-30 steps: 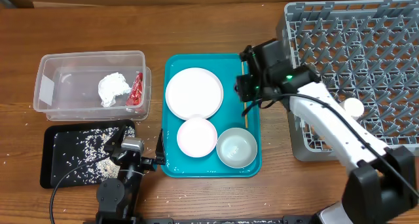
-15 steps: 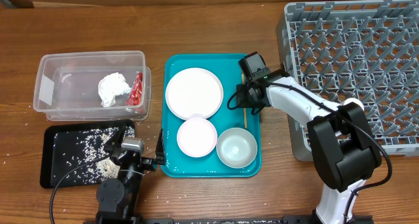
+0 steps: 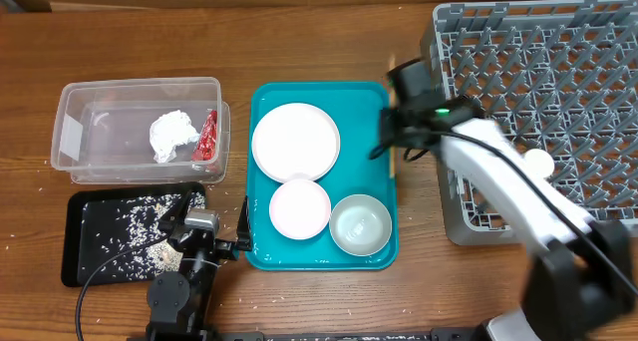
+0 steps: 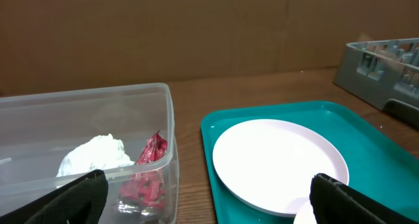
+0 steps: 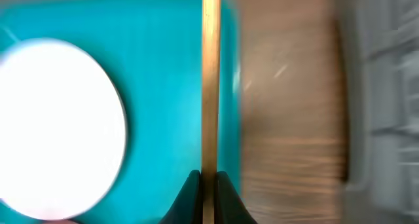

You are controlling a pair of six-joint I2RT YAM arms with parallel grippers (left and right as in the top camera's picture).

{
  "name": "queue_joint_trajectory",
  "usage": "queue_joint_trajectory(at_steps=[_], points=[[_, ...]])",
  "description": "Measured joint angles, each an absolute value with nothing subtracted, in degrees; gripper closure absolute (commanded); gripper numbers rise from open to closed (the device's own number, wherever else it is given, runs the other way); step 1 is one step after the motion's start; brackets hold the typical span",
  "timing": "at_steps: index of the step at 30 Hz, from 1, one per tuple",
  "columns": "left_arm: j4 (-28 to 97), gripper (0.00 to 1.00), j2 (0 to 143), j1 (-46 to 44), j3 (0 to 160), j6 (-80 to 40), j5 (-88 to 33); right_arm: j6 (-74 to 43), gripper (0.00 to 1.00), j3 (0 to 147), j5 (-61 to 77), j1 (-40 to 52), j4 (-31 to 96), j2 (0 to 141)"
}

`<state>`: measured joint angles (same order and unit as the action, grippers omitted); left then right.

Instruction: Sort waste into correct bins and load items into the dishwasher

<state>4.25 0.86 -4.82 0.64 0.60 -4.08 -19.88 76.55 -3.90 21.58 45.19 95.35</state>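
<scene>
— What's over on the left?
— A clear rectangular plastic tub (image 4: 85,119) on the wooden table (image 4: 190,103). It holds a crumpled white paper napkin (image 4: 95,155) and a small red wrapper (image 4: 149,165) against its right wall.
— And on the right?
— A teal plastic tray (image 4: 373,142) carrying a large flat white round plate (image 4: 278,162), with a grey plastic dish rack (image 4: 383,70) beyond.
— The left end effector (image 4: 208,181)?
— Black fingers (image 4: 65,198) spread wide, gripping nothing.
</scene>
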Motion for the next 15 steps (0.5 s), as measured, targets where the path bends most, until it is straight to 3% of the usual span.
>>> queue_joint_trajectory(at_steps=[9, 15], points=[[4.3, 0.00, 0.9, -4.8, 0.6, 0.6, -4.1, -7.4, 0.96, 77.4, -6.4, 9.0, 47.5, 87.3], [4.3, 0.00, 0.9, -4.8, 0.6, 0.6, -4.1, -0.3, 0.96, 77.4, -6.2, 7.3, 47.5, 89.8]])
